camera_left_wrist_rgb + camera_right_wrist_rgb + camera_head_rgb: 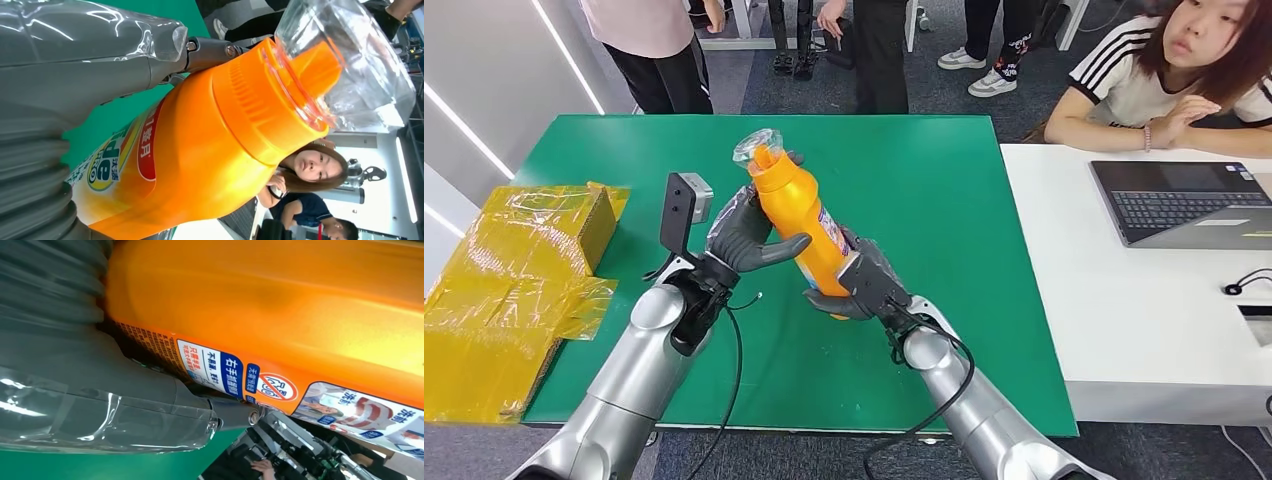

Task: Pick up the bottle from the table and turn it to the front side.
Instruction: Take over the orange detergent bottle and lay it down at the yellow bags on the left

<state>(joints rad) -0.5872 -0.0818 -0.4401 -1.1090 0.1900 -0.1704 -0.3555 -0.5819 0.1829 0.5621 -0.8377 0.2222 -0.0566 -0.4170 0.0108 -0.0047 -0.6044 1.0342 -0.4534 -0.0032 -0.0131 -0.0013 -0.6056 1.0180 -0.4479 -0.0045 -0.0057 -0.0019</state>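
An orange detergent bottle (802,225) with a clear plastic cap cover is lifted above the green table (944,200), tilted with its cap toward the far left. My left hand (749,240) grips its upper body, thumb across the front. My right hand (864,285) holds its base from below. In the left wrist view the bottle (210,145) shows its orange cap, clear cover and a label edge beside my left hand (60,75). In the right wrist view the bottle (280,315) shows a printed back label next to my right hand (100,395).
Yellow plastic-wrapped cartons (514,280) lie at the table's left edge. A white desk (1144,310) with a laptop (1184,200) adjoins on the right, where a seated person (1174,70) leans. More people (664,40) stand behind the far edge.
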